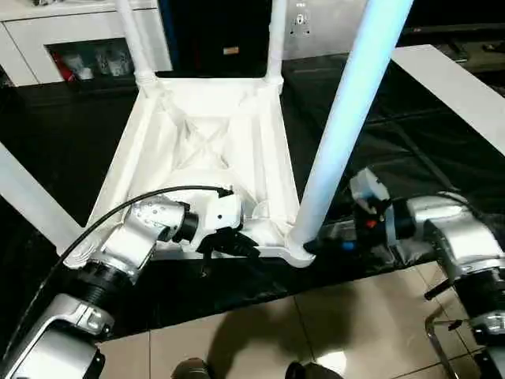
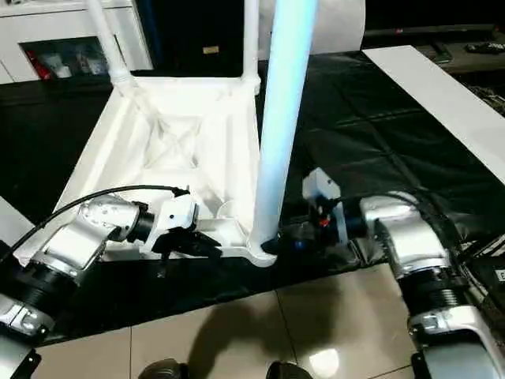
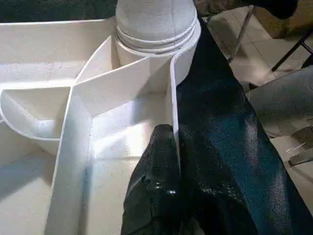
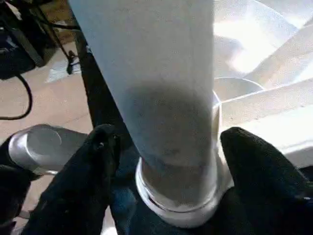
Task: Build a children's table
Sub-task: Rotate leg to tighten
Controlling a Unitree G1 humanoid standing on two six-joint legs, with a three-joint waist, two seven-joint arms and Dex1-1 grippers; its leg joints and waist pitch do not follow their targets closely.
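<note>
The white table top (image 1: pixel 213 142) lies upside down on a black cloth, ribbed underside up. Two legs (image 1: pixel 134 39) (image 1: pixel 276 39) stand in its far corner sockets. A third leg (image 1: pixel 347 118) stands in the near right socket (image 1: pixel 296 251). My left gripper (image 1: pixel 237 243) is shut on the thin near rim wall (image 3: pixel 172 98), just left of that socket. My right gripper (image 1: pixel 316 245) is at the base of the near right leg (image 4: pixel 166 73). Its fingers (image 4: pixel 100 156) straddle the leg with a narrow gap on each side. A fourth leg stands in the near left corner, beside my left forearm.
The black cloth (image 1: pixel 410 142) covers the work surface up to its front edge; tiled floor (image 1: pixel 316 332) lies below. A long white board (image 1: pixel 458 87) lies at the right. A white cabinet with glass doors (image 1: pixel 79 39) stands back left.
</note>
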